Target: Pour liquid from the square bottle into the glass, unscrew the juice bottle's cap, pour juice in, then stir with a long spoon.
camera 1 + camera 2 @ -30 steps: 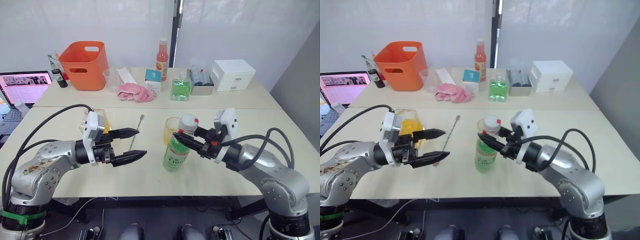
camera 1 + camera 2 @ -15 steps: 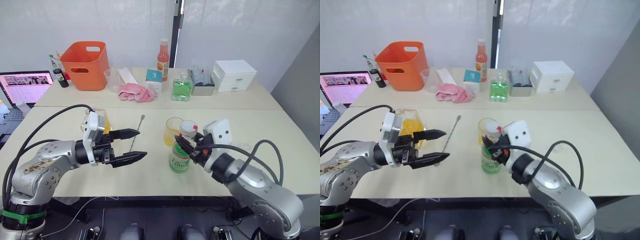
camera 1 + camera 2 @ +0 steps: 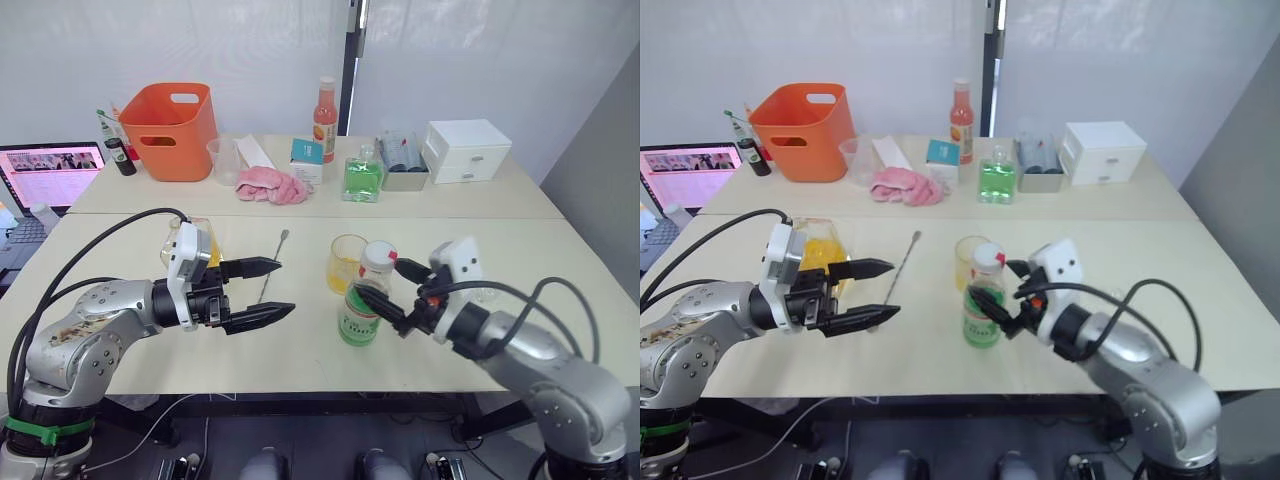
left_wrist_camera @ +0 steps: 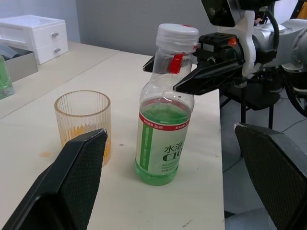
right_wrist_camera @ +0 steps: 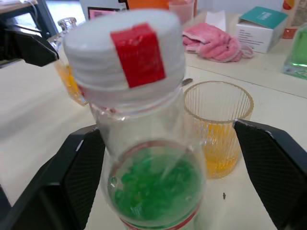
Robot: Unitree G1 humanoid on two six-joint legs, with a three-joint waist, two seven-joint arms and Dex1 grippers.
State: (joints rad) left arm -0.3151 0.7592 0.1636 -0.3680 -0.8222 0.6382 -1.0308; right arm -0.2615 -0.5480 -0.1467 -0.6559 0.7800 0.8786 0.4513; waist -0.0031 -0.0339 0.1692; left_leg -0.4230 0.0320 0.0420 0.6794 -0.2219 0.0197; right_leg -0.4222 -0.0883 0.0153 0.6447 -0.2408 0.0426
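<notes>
Your right end effector (image 3: 387, 288) sat at the juice bottle (image 3: 361, 308), its two black fingers spread wide on either side of the neck, below the white cap (image 3: 378, 252), not touching it. The bottle stood upright on the desk (image 3: 300, 350), cap on, pale green liquid filling roughly its lower half. Just beside it, farther from you, the glass (image 3: 344, 263) held a shallow layer of orange-yellow liquid. Your left end effector (image 3: 258, 292) hovered open and empty, well apart from the bottle, with the long spoon (image 3: 272, 266) lying flat partly hidden behind its fingers. The square bottle (image 3: 821, 253), partly hidden behind that wrist, still held orange-yellow liquid.
</notes>
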